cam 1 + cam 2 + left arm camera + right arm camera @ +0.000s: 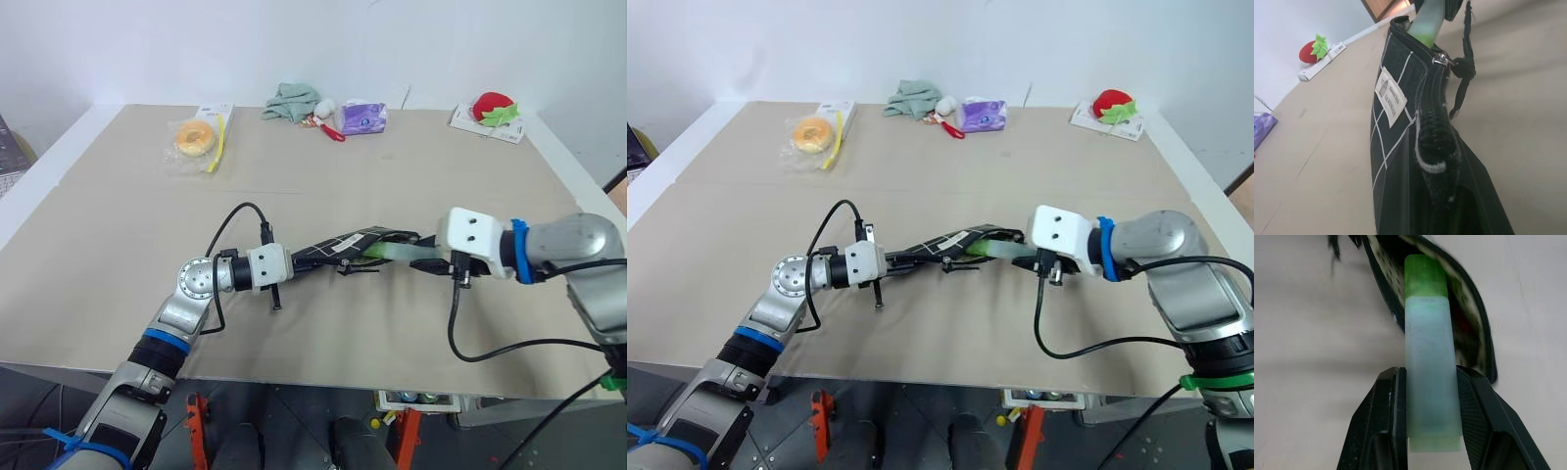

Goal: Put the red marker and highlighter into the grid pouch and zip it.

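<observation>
Right claw (1431, 418): clamped on your highlighter (1430, 357) | green cap at grid pouch (338, 245) mouth, long axis aimed inside | left claw (294, 262): pinching pouch's far end above bench (392, 176) | push straight along axis.

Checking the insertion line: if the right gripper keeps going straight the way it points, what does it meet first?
Probably the open mouth of the grid pouch: the right gripper holds the highlighter with its green cap already at the opening, which the left gripper holds up.
</observation>
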Controlling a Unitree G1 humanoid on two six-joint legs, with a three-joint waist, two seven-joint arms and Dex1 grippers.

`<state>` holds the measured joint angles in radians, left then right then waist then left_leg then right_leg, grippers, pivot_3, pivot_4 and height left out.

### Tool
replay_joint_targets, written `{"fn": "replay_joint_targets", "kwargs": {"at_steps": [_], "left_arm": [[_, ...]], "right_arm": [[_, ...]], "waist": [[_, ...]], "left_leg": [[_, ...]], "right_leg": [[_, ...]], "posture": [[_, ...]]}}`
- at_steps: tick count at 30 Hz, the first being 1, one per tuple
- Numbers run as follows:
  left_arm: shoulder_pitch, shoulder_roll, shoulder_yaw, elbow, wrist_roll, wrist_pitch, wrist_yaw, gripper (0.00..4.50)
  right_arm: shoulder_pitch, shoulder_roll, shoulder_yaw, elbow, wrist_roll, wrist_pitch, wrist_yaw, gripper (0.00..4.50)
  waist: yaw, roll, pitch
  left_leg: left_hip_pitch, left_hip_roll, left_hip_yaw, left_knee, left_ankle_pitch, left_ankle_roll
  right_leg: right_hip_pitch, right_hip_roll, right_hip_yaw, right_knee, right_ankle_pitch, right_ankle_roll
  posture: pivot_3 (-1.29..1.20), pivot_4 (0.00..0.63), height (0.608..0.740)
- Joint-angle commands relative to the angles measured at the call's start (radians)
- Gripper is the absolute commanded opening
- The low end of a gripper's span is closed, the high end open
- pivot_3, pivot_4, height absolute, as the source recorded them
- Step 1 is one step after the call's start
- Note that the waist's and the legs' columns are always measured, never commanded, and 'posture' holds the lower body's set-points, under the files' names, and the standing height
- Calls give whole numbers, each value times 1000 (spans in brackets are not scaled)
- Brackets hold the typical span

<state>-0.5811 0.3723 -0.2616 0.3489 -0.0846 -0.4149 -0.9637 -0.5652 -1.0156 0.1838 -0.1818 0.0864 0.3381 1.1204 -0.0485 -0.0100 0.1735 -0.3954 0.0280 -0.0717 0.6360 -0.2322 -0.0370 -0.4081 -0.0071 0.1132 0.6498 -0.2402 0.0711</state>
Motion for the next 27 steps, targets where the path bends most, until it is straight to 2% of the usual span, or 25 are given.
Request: {"fn": "replay_joint_targets", "kwargs": {"at_steps": [1, 9, 15, 20, 21, 22, 27], "left_arm": [[-24, 0, 17, -16, -5, -10, 0, 0], [-27, -8, 14, -22, -6, -6, -2, 0], [-25, -12, 14, -24, -7, -3, 0, 0], [-20, -13, 16, -27, -8, 1, 0, 0], [-19, -13, 16, -27, -8, 1, 0, 0], [-18, -13, 15, -28, -8, 2, 0, 0], [-17, -16, 15, -27, -12, 7, -4, 0]], "right_arm": [[-49, 26, 39, -26, -51, -56, 15, 1036], [-135, 146, 143, -12, -155, -151, 12, 1036], [-152, 201, 121, 6, -153, -149, 19, 1036], [-145, 187, 6, -25, -29, -18, 47, 3508], [-142, 182, -19, -35, -1, 9, 49, 4130], [-137, 177, -48, -47, 31, 41, 52, 4466], [-100, 181, -166, -110, 169, 166, 30, 4466]], "waist": [[0, 0, 0], [0, 0, 0], [1, 0, 0], [1, 0, 0], [1, 0, 0], [1, 0, 0], [1, 0, 0]], "left_leg": [[0, 0, 0, 0, 0, 0], [0, 0, 0, 0, 0, 0], [0, 0, -1, 0, 0, 0], [0, 0, -1, 0, 0, 0], [0, 0, -1, 0, 0, 0], [0, 0, -1, 0, 0, 0], [0, 0, -1, 0, 0, 0]], "right_leg": [[0, 0, 0, 0, 0, 0], [0, 0, 0, 0, 1, -1], [0, 0, -1, 0, 2, -4], [0, 0, -1, 0, 4, -7], [0, 0, -1, 0, 4, -8], [0, 0, -1, 0, 5, -8], [0, 0, -1, 1, 5, -8]], "posture": [[0, 150, 734], [0, 150, 734], [0, 150, 734], [0, 150, 734], [0, 150, 734], [0, 150, 734], [0, 150, 734]]}}
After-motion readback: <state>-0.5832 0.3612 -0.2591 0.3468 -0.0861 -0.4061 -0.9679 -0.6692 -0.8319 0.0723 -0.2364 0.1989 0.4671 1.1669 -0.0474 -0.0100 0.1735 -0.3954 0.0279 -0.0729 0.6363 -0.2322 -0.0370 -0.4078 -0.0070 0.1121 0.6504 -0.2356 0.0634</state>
